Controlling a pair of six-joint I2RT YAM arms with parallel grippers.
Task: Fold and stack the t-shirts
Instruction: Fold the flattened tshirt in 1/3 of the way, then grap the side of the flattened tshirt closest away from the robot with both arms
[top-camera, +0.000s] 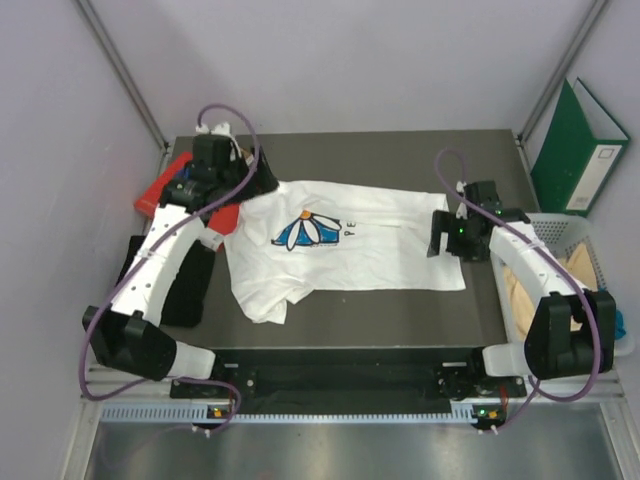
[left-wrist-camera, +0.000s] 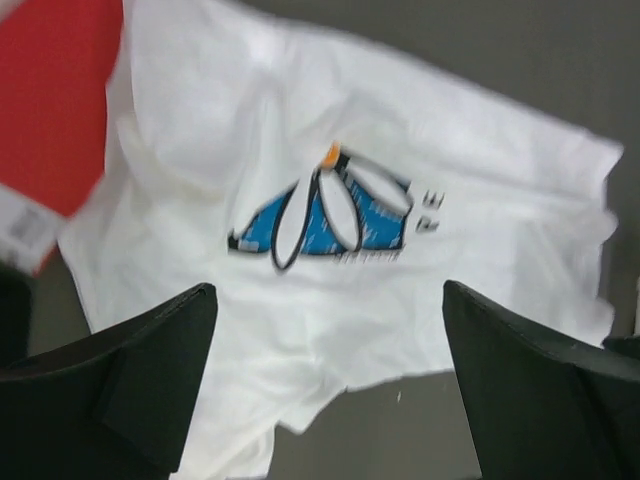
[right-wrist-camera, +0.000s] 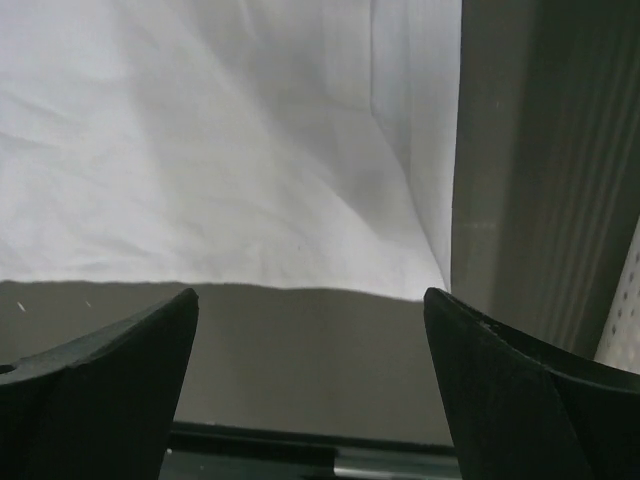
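The white t-shirt (top-camera: 340, 245) lies spread across the middle of the dark table (top-camera: 400, 310), running left to right between the two arms. The left gripper (top-camera: 245, 185) hangs over its far left end. In the left wrist view its two fingers (left-wrist-camera: 140, 380) stand wide apart with nothing between them but the cloth (left-wrist-camera: 380, 130) lying below, and the jaws are released and grasp nothing. The right gripper (top-camera: 438, 233) is at the shirt's right end. In the right wrist view its jaws are also spread and empty. The shirt's straight edge (right-wrist-camera: 200, 130) lies just ahead of the fingertips, with bare table between the fingers (right-wrist-camera: 100, 390). The cloth's near right corner sits at the tip of the right finger. The shirt lies front side up, so the daisy print (top-camera: 308, 230) shows, with white petals outlined in black on a blue ground, an orange centre and a few small dark letters beside it. The cloth is flat but creased, with shallow wrinkles across the body, and one sleeve juts out rumpled at the near left corner. At its far left the shirt meets a red book (top-camera: 160, 190). A white mesh basket (top-camera: 560, 235) stands off the table's right side, well apart from the shirt.
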